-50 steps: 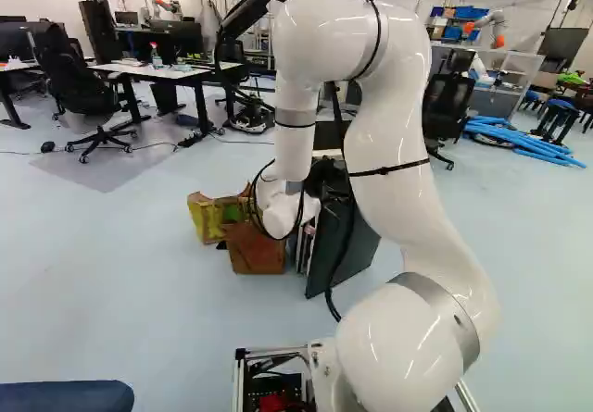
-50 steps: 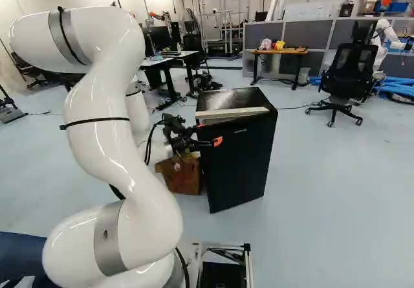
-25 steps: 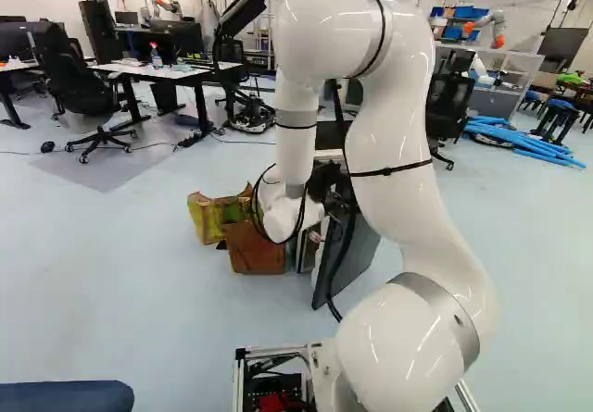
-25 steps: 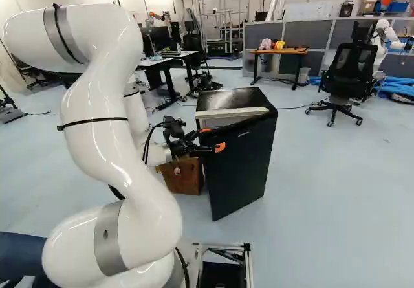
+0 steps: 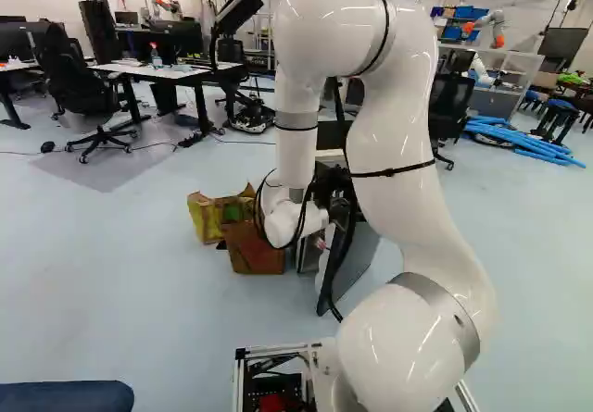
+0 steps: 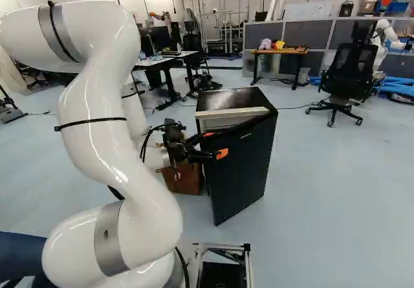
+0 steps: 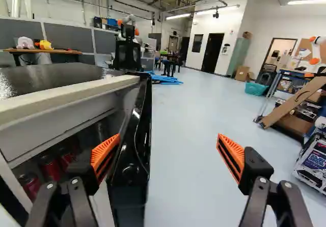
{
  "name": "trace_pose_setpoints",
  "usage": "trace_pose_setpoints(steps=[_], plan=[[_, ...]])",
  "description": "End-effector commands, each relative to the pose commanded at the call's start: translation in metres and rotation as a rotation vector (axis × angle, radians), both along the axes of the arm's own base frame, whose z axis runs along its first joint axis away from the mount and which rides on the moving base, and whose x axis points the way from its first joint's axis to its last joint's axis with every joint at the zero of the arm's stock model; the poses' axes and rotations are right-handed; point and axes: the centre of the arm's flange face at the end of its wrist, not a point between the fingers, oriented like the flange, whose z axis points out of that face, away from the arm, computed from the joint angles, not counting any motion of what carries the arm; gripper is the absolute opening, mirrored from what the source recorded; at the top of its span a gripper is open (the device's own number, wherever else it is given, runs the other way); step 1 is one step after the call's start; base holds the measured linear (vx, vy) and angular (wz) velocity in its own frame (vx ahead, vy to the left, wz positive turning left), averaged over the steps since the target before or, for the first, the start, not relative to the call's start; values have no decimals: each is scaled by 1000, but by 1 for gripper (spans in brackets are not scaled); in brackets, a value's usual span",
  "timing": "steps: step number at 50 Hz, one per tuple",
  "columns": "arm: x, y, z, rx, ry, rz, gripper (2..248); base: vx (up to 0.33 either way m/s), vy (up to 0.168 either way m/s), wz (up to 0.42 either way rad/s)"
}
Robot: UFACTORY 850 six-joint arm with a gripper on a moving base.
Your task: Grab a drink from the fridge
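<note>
Two fingers of my hand [image 6: 215, 144] stand wide apart, with the edge of the part-open fridge door [image 7: 135, 148] between them. I have one orange pad [image 7: 107, 146] on its inner side, near red drink cans [image 7: 50, 169] inside the fridge [image 6: 229, 98].

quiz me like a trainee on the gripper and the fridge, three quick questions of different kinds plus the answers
1. True or false: the door of the boxy black fridge is fully shut.

2. Multiple choice: what shows inside the fridge?
a) green glass bottles
b) red metal-topped cans
c) a white cardboard carton

3. Fill in the blank: the black two-fingered gripper with orange pads stands ____, with the door's edge between its fingers.

Key:
1. False; the door stands ajar.
2. b
3. open
</note>
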Motion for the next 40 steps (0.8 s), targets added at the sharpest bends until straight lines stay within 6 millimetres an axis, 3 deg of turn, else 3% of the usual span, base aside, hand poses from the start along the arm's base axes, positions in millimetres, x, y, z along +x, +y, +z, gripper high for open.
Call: trace_pose_setpoints(steps=[21,40], plan=[[-22,-9,1,-26,11,-137,247,0,0,0],[-20,-35,4,-28,-12,-340,247,0,0,0]])
